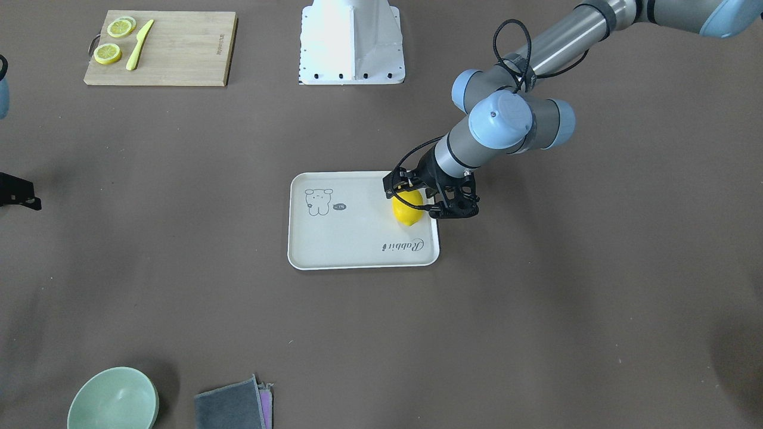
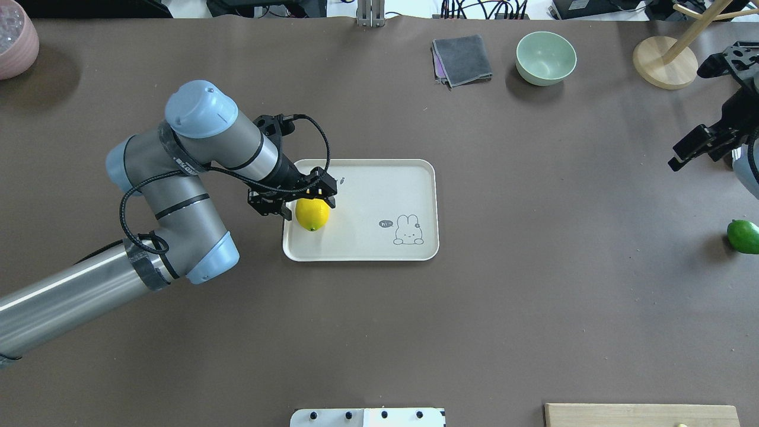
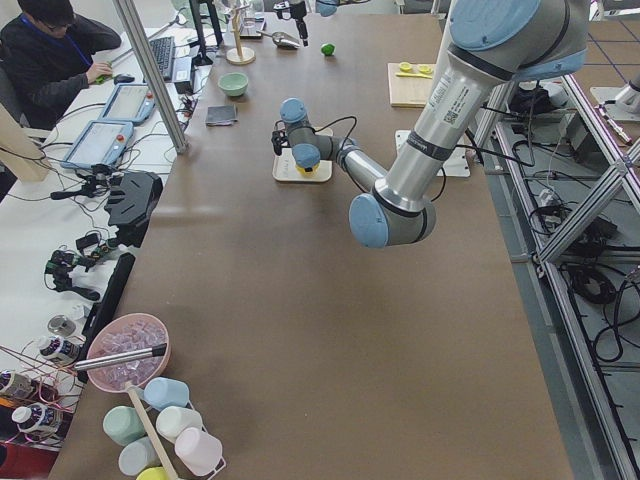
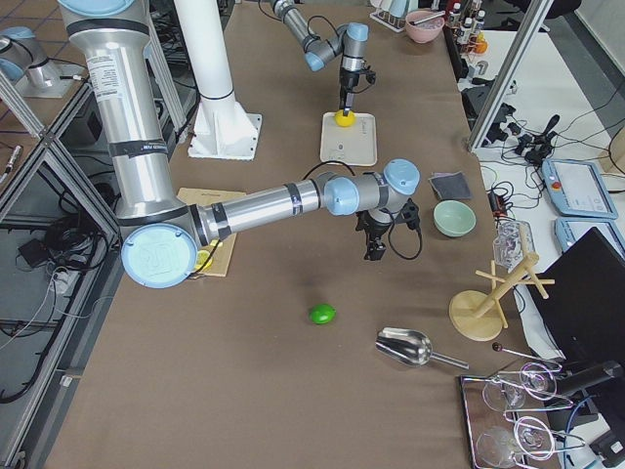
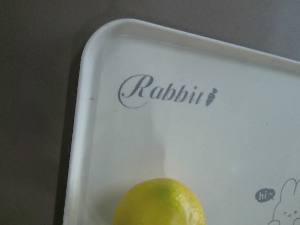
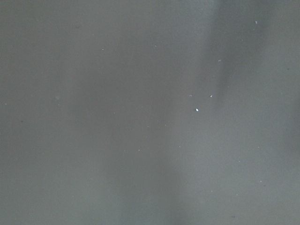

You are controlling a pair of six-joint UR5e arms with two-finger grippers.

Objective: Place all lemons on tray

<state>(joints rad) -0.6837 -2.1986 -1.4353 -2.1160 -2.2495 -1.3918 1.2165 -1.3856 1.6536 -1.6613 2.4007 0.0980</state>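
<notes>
The yellow lemon (image 2: 312, 216) lies on the off-white Rabbit tray (image 2: 436, 207), near the tray's edge on my left. It also shows in the front view (image 1: 407, 211) and the left wrist view (image 5: 159, 204). My left gripper (image 2: 296, 198) points down over it, open, with its fingers on either side of the lemon's top. The green lemon (image 2: 744, 236) lies on the bare table far to my right, also seen in the right side view (image 4: 322, 314). My right gripper (image 2: 699, 148) hangs over the table beyond the green lemon, cut by the frame edge; it is open.
A wooden cutting board (image 1: 161, 53) with lemon slices and a yellow knife lies near my right. A green bowl (image 2: 545, 56), a grey cloth (image 2: 462, 59) and a wooden stand (image 2: 664, 62) stand at the far edge. A metal scoop (image 4: 405, 347) lies at the right end.
</notes>
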